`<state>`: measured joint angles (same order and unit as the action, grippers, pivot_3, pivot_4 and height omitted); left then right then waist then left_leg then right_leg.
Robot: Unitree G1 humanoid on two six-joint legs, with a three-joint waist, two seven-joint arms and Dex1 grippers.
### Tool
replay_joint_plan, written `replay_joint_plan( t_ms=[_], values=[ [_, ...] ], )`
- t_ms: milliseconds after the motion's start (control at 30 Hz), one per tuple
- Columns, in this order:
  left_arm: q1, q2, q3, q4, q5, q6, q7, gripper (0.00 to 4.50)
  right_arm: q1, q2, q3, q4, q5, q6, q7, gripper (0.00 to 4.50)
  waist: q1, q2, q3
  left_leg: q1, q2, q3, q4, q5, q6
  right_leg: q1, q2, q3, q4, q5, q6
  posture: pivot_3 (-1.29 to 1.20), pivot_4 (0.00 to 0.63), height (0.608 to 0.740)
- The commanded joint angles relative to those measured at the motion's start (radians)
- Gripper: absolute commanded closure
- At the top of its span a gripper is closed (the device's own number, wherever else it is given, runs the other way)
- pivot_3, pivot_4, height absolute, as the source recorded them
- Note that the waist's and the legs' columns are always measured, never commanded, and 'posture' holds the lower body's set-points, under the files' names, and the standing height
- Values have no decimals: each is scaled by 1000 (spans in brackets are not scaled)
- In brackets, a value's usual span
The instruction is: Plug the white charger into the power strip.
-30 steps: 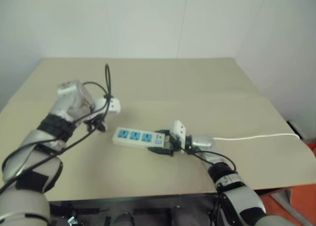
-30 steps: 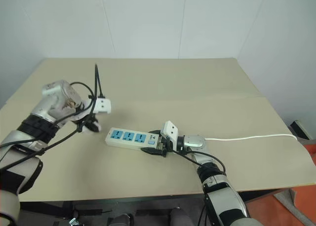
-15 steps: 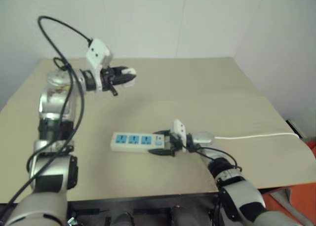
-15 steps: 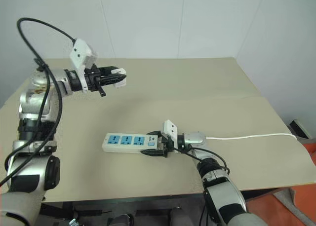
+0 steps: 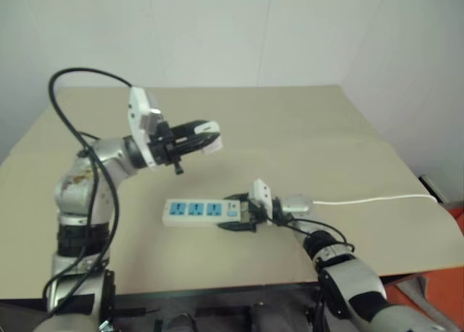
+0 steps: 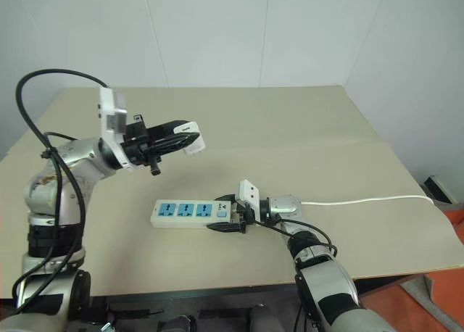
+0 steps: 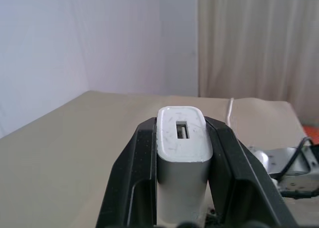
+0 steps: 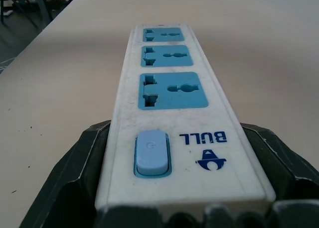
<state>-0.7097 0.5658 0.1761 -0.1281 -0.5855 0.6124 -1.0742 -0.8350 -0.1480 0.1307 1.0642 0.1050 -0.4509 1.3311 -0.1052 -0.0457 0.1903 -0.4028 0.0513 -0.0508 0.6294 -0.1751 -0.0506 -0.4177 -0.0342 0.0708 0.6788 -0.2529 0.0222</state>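
**Charger held in the air, strip pinned on the table**

Between the two black fingers (image 7: 224, 158) of the left gripper (image 5: 205, 135) sits the white charger (image 7: 182, 153), clamped from both sides, its end with the small rectangular port facing the wrist camera. Seen from the head, the charger (image 6: 191, 140) is left of the frame's middle, raised off the tan table (image 6: 312, 122). The left arm rises from the lower left of the frame, bends at the elbow, and its forearm reaches toward the right, so the gripper points roughly level across the table. A black cable loops up above that arm.

Lower down, near the middle of the frame, the power strip (image 6: 188, 212) lies flat on the table, well apart from the charger and below it in the picture. Its three blue sockets (image 8: 169, 90) face up in a row. The right gripper (image 6: 226, 218) grips the strip at its switch end, one black finger (image 8: 82, 163) pressed on each long side, beside the pale blue switch (image 8: 152, 152). The right forearm comes in from the lower right and the gripper points left. A thin white cord (image 6: 370, 199) trails across the table toward the right edge.
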Motion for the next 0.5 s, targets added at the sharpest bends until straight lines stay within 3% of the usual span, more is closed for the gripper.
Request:
replay_joint_plan(
  t_ms=[33,267,500],
  values=[
    [30,49,-17,-39,-45,-7,-76,3491,-11,11,1,17,-12,-15,14,1066,-2,0,0,0,0,0,0,0,0,0,0,0,0,0,0,0,150,740],
    [120,90,-37,3,-101,-71,-284,3491,-15,12,-2,20,-18,-12,21,1066,-1,0,0,0,0,0,-1,0,0,0,0,0,0,0,0,0,150,740],
    [140,76,-96,67,-59,-161,-357,3491,-15,9,-3,17,-19,-12,25,1066,-1,0,0,0,0,0,-1,0,0,0,0,0,-1,0,0,0,150,740]
  ],
)
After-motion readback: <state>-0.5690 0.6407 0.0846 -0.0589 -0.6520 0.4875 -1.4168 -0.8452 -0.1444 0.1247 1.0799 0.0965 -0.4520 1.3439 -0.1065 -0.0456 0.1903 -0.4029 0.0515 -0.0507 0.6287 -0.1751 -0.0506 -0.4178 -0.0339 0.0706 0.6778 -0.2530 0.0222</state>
